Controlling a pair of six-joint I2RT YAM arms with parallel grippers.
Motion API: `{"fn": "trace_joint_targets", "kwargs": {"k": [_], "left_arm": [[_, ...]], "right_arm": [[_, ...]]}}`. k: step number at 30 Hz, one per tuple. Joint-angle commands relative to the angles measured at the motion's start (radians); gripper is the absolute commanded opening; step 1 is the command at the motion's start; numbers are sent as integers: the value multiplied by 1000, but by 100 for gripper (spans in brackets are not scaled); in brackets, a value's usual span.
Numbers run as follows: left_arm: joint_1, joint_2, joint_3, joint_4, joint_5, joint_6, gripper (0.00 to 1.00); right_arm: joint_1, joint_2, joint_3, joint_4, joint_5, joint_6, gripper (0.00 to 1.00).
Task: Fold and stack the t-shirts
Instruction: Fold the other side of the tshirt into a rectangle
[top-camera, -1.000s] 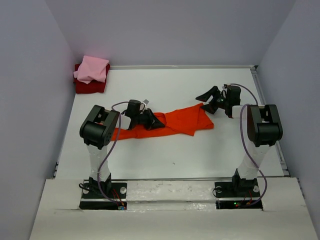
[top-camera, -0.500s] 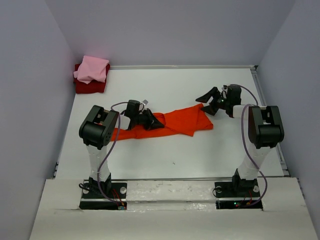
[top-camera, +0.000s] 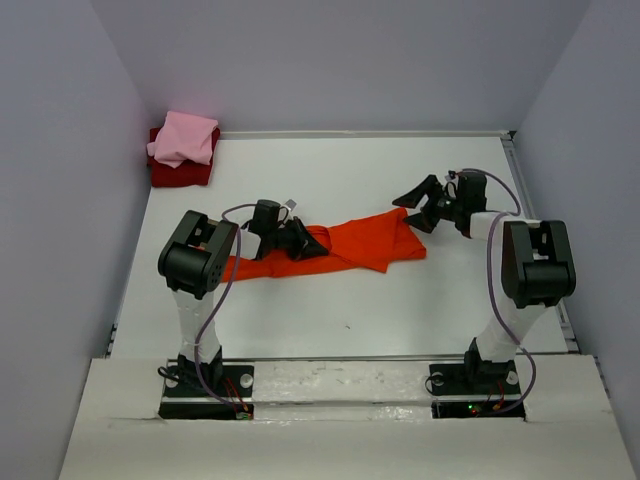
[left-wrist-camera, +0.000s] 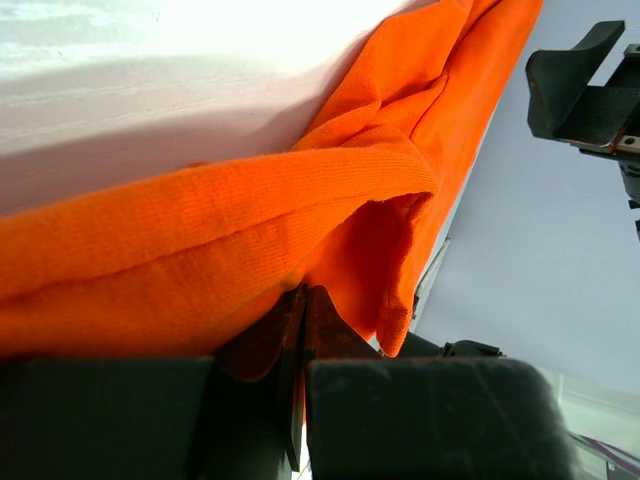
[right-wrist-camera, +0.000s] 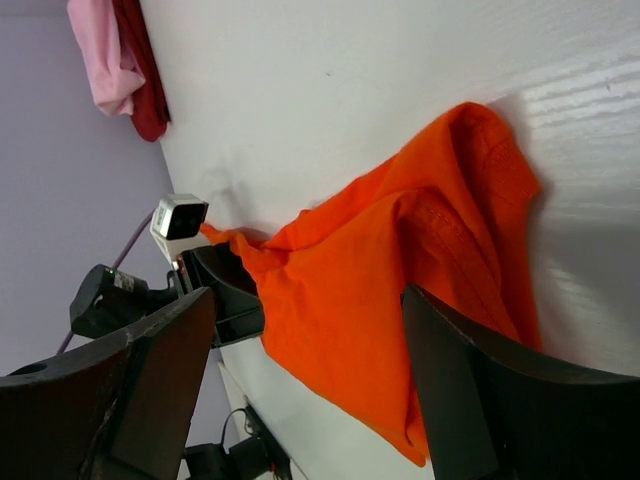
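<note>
The orange-red t-shirt lies bunched in a long band across the middle of the table. My left gripper is shut on a fold of it near its left part. In the left wrist view the two fingertips meet with orange cloth pinched between them. My right gripper hovers open just past the shirt's right end, holding nothing. In the right wrist view its fingers stand wide on either side of the orange shirt. The light pink t-shirt lies folded on the dark red t-shirt at the back left corner.
Grey walls close in the white table on the left, back and right. The folded stack sits against the left wall, with the pink shirt and the dark red one also in the right wrist view. Both arm bases stand at the near edge.
The right arm has shifted slightly to the right, its gripper still open by the shirt's right end. The left gripper and the orange shirt have not moved.
</note>
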Motion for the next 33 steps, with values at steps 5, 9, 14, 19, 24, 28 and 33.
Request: {"fn": "trace_joint_targets", "kwargs": {"k": [5,9,14,19,24,28,33], "left_arm": [[9,17,-14,-119,-110,53,11],[9,14,-19,-119,-110,54,11],[9,8,-31,-119,-112,57,11],[11,3,-36,-119,-113,59,11],[9,3,-40,-119,-115,59,11],[11,-3,-43,-119,-118,57,11],[11,-7,-45,-121,-125,54,11]], "right_arm": [[17,-13,-80,79,-30,15,80],[44,13,-90,110,-25,31,79],[94,53,-79,155,-25,63,79],[114,90,-58,178,-21,80,79],[114,127,-9,193,-22,82,79],[114,159,51,201,-35,106,79],[114,150,87,149,-38,89,79]]}}
